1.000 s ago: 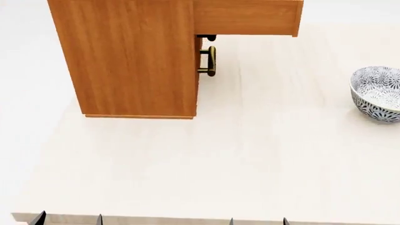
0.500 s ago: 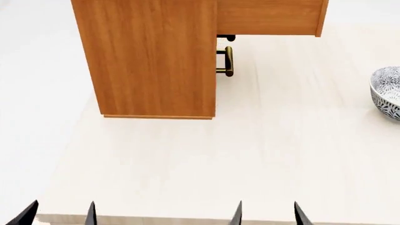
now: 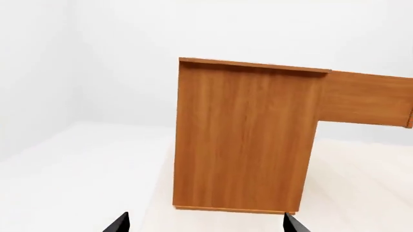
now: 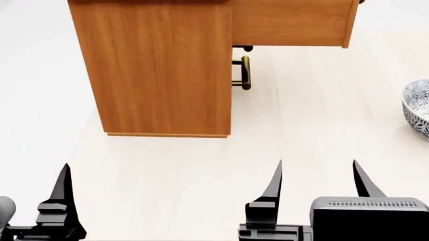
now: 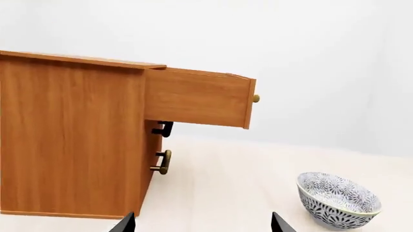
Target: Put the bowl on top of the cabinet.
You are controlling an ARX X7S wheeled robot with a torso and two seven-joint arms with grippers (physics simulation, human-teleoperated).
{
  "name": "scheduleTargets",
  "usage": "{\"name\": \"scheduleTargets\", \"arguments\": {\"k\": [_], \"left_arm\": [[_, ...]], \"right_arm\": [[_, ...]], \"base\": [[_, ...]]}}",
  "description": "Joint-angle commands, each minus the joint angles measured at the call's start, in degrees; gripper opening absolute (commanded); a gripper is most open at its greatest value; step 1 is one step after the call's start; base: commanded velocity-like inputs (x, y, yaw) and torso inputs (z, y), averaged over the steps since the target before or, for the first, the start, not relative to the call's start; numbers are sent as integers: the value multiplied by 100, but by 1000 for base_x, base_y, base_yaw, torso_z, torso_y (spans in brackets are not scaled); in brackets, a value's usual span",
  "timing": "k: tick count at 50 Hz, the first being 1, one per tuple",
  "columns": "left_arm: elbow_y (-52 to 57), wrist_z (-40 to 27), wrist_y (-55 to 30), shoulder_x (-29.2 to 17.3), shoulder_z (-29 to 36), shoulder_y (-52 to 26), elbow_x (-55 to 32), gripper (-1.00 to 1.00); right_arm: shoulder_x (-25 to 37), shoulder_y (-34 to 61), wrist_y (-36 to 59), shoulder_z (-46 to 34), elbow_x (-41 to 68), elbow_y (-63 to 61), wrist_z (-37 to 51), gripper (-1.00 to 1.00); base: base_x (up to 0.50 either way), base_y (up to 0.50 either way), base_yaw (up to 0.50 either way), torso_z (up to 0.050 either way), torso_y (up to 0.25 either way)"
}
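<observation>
1. The large light-brown wood-grain cabinet (image 4: 164, 65) stands on the pale wooden tabletop (image 4: 201, 175), and it serves as the landmark here.
2. Its top box drawer (image 5: 197, 99) is pulled out to the side, with a small brass knob (image 5: 256, 98) on its front.
3. Under the drawer, two dark brass bar handles (image 5: 162, 162) stick out from the cabinet's front face.
4. The small deep round bowl, white with a dense grey floral pattern (image 5: 339, 200), sits upright on the tabletop, well apart from the cabinet on the side the drawer opens toward.
5. In the head view only part of the bowl (image 4: 418, 108) shows, cut off by the picture's right edge.
6. The right gripper (image 4: 315, 176) hovers over the tabletop nearer the robot than the cabinet, its two black fingers spread wide and holding nothing.
7. The bowl lies beyond that pincer and off to its right, not between the fingers and touching neither.
8. The left gripper (image 3: 205, 222) faces the plain side panel of the cabinet (image 3: 245, 140); its fingertips stand wide apart and empty.
9. In the head view only one left finger (image 4: 62, 193) shows.
</observation>
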Motion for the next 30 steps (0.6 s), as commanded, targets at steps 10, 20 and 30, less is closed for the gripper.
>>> {"name": "scheduleTargets", "arguments": {"k": [10, 20, 30], "left_arm": [[248, -20, 150, -33, 19, 298, -55, 100], [182, -14, 282, -65, 6, 355, -21, 100], [89, 9, 460, -58, 157, 499, 97, 100]], "right_arm": [[141, -278, -296, -111, -94, 26, -3, 100], [139, -304, -373, -178, -129, 120, 40, 100], [147, -325, -357, -159, -72, 78, 55, 100]], "base": [[500, -1, 0, 0, 0], [500, -8, 0, 0, 0], [500, -9, 0, 0, 0]]}}
